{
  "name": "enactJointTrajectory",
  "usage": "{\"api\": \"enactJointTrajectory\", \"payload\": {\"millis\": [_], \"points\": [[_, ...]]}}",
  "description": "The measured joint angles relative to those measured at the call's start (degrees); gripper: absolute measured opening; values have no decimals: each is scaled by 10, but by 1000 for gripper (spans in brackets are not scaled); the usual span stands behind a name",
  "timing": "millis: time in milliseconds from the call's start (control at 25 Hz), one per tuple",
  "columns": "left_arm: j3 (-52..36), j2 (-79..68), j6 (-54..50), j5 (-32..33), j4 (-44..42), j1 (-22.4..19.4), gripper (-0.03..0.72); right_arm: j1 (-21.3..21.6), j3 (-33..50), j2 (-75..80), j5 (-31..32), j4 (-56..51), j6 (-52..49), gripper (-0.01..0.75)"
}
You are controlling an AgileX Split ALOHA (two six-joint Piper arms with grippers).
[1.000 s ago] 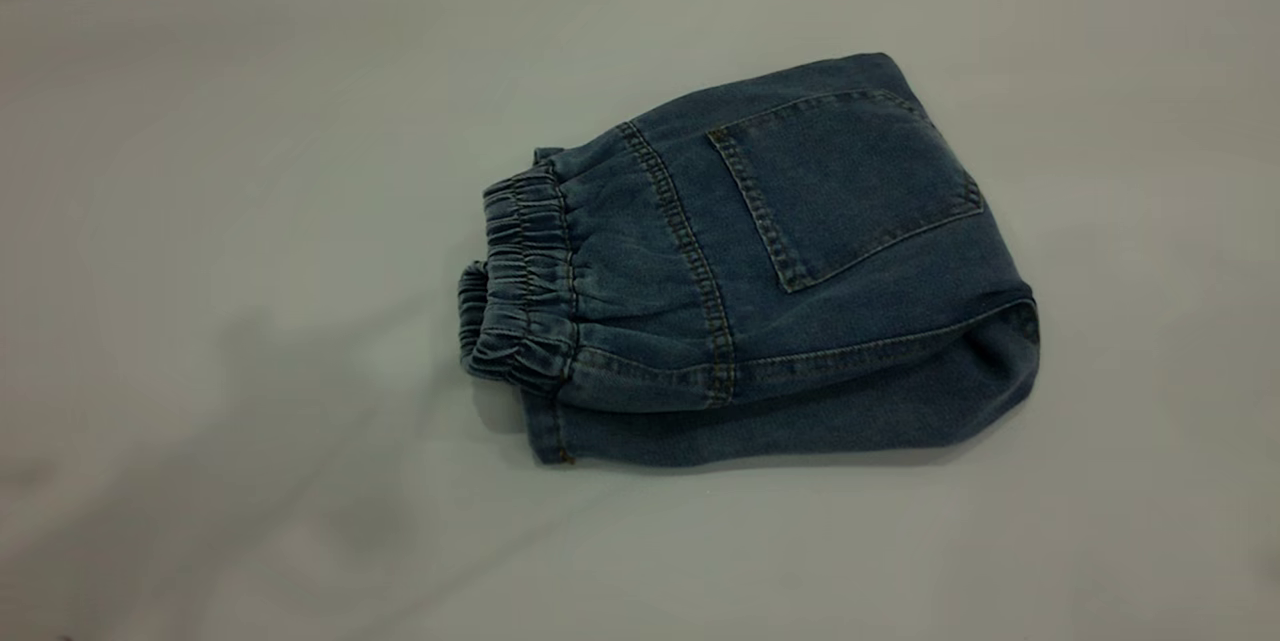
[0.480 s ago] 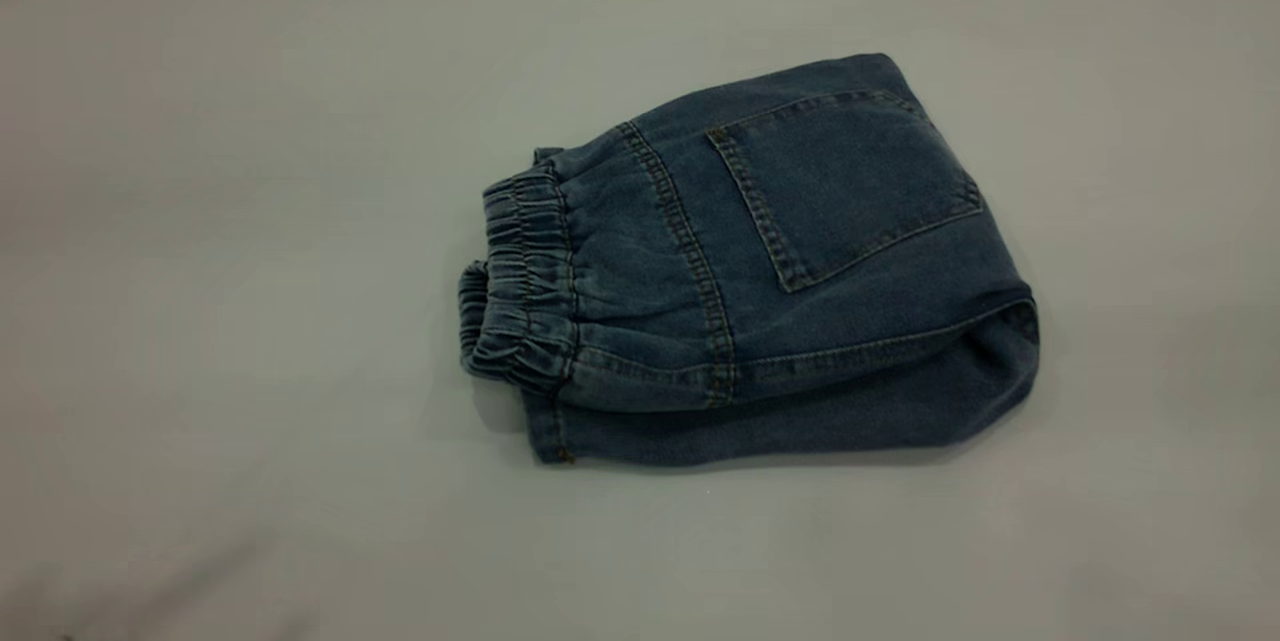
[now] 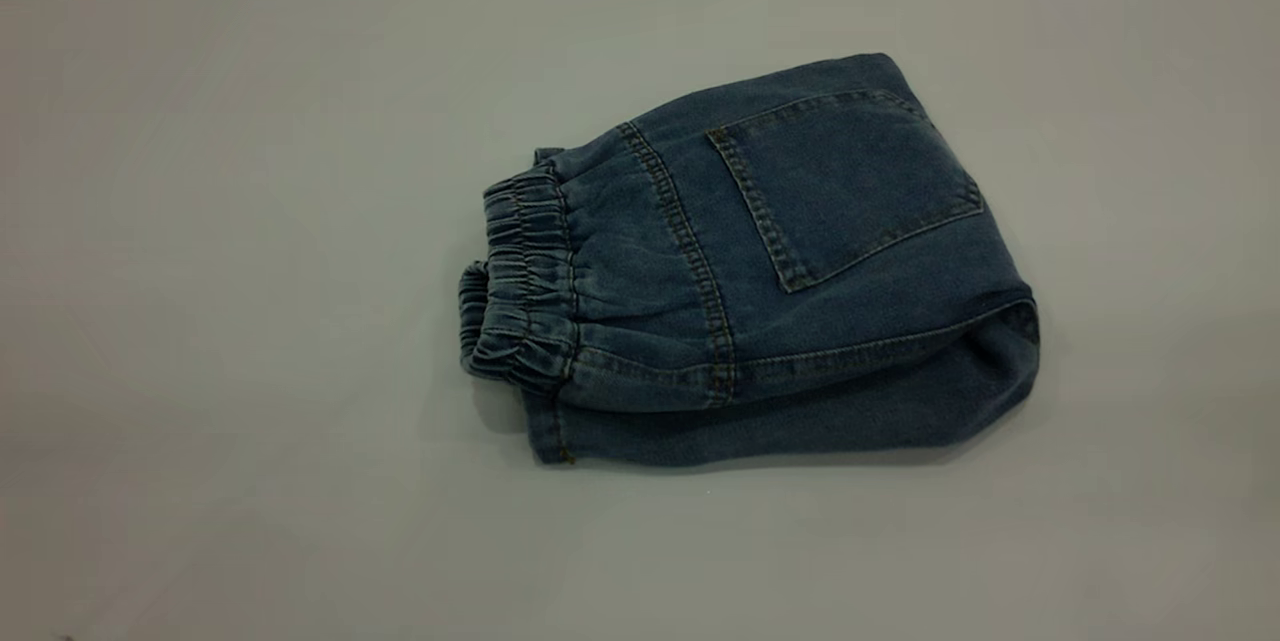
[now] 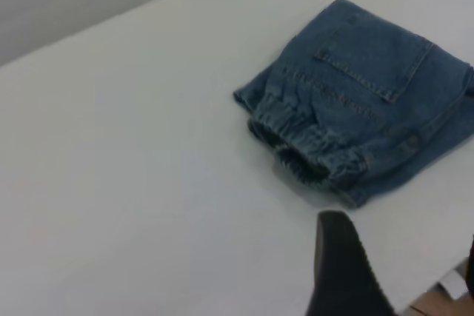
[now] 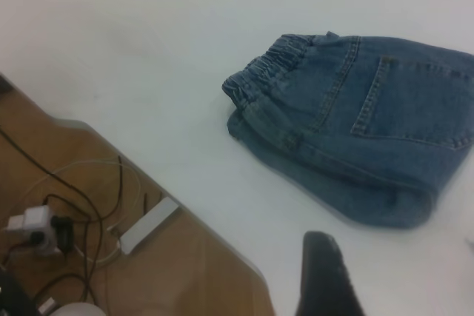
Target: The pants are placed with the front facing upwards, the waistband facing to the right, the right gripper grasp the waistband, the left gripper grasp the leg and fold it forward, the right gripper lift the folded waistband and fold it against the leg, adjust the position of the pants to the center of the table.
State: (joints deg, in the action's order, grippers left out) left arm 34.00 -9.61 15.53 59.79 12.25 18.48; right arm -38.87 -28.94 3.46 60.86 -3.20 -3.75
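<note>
Folded denim pants [image 3: 760, 271] lying flat near centre of white table [image 3: 250, 221].
Elastic waistband [image 3: 520, 286] leftward, 1 back pocket [image 3: 845, 186] upward. Left gripper [image 4: 344, 268] and right gripper [image 5: 326, 275] clear of pants; finger spread: both part open.

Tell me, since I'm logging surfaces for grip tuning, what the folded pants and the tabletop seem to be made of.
The folded blue pants look like woven denim, matte and faded, with tan topstitching, a patch pocket and a gathered elastic waistband. The pale grey table looks smooth and matte, likely laminate or painted board; the pictures leave that open.
</note>
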Motion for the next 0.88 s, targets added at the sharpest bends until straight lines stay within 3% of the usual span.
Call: {"api": "enactJointTrajectory", "payload": {"millis": [200, 640, 800, 880], "points": [[-48, 57, -45, 25, -7, 0, 378, 0, 0, 1, 0, 1, 0, 366], [-50, 69, -91, 24, -48, 0, 377, 3, 0, 1, 0, 1, 0, 366], [-50, 69, -91, 24, -48, 0, 375, 60, 0, 1, 0, -4, 0, 366], [-50, 69, -91, 24, -48, 0, 375, 119, 0, 1, 0, -4, -1, 366]]}}
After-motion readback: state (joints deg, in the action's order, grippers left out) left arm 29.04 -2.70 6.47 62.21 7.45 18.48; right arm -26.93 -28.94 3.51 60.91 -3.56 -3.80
